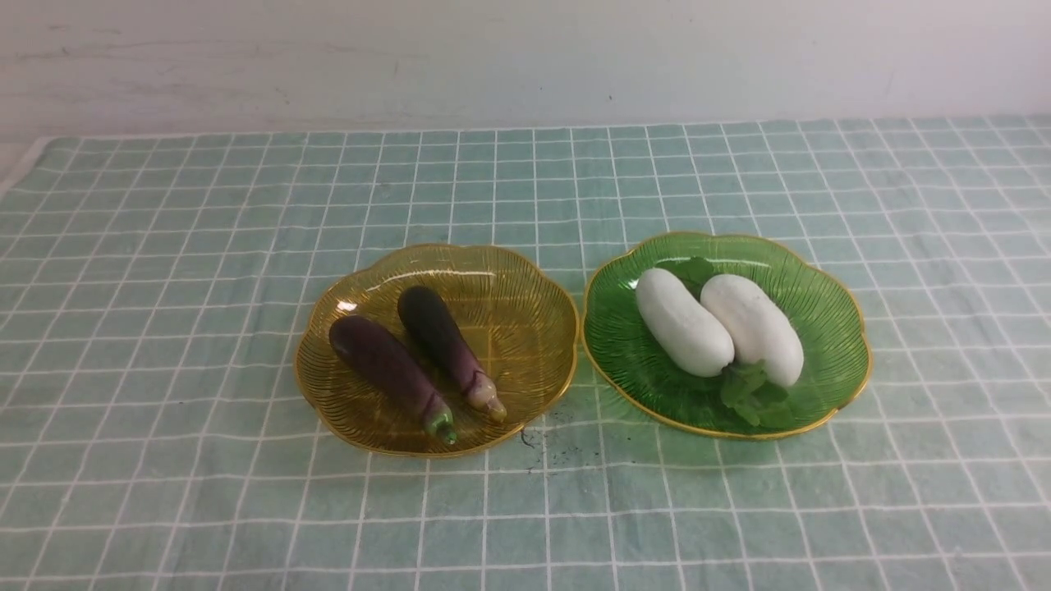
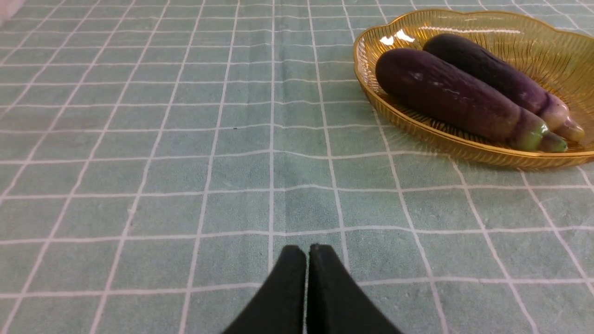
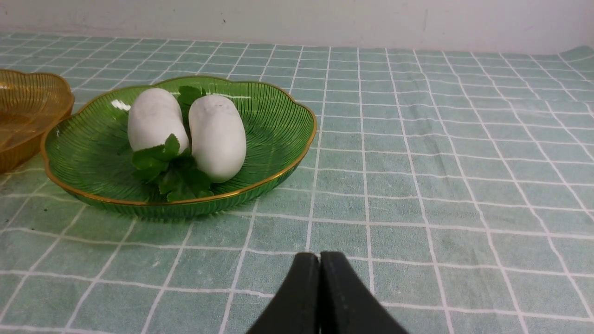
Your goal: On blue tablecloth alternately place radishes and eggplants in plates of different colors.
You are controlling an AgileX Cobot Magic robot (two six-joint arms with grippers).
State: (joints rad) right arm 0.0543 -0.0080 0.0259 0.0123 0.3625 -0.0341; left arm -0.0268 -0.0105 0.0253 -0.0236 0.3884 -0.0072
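Two dark purple eggplants lie side by side in the amber-yellow plate (image 1: 525,271): one with a green tip (image 1: 386,365), one with a pale tip (image 1: 443,336). Two white radishes (image 1: 681,322) (image 1: 754,327) lie side by side in the green plate (image 1: 829,328), green leaves at the near end. Both plates sit on the blue tablecloth (image 1: 164,246). Neither arm shows in the front view. My left gripper (image 2: 307,250) is shut and empty, over bare cloth well short of the amber plate (image 2: 547,51). My right gripper (image 3: 319,258) is shut and empty, over cloth short of the green plate (image 3: 274,116).
A white wall (image 1: 525,57) runs behind the table's far edge. A few dark specks (image 1: 534,439) mark the cloth between the plates at the front. The amber plate's rim (image 3: 28,93) also shows in the right wrist view.
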